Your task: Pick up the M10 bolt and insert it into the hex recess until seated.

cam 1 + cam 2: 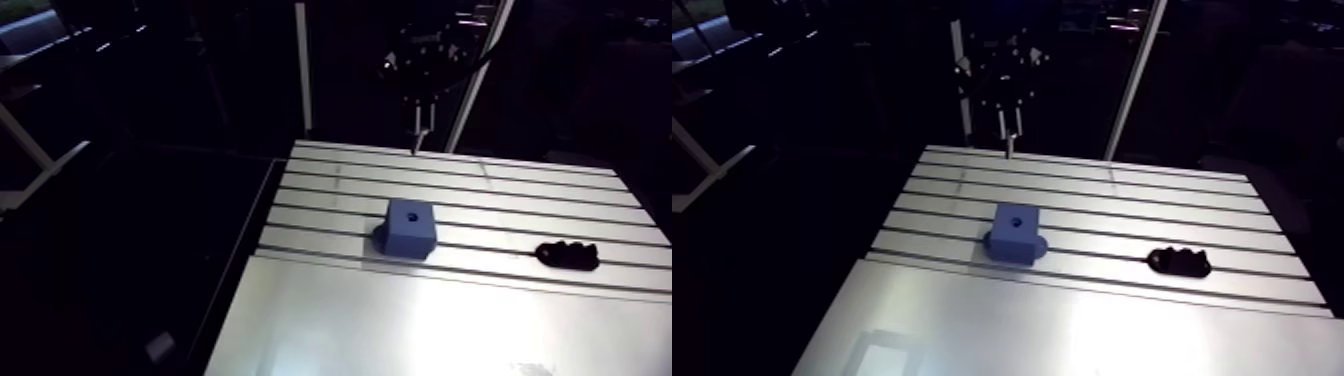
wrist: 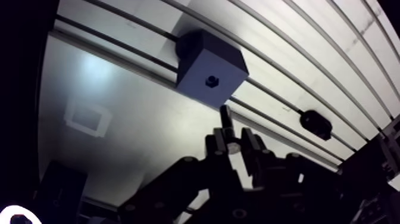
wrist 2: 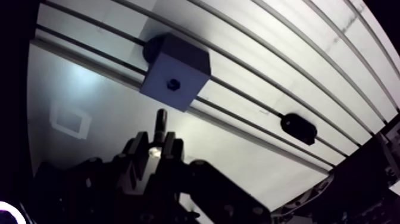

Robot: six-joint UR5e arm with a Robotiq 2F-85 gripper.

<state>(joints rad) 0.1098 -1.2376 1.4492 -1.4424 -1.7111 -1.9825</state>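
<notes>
Slotted tabletop (image 1: pixel 480 310) carries the blue block (image 1: pixel 408 234), hex recess (image 2: pixel 211 81) facing up; I see my jaws clamped on the M10 bolt (image 2: pixel 225 117), in the air, clear of that block.

We see a slotted aluminium tabletop (image 1: pixel 480 320), grooved across its far part and smooth and bright across its near part. A blue block (image 1: pixel 409 228) sits upright on the grooved part near the middle, with a small dark recess (image 1: pixel 413 214) in its top face. A lumpy black object (image 1: pixel 567 256) lies on the same grooves, well apart from the block.
</notes>
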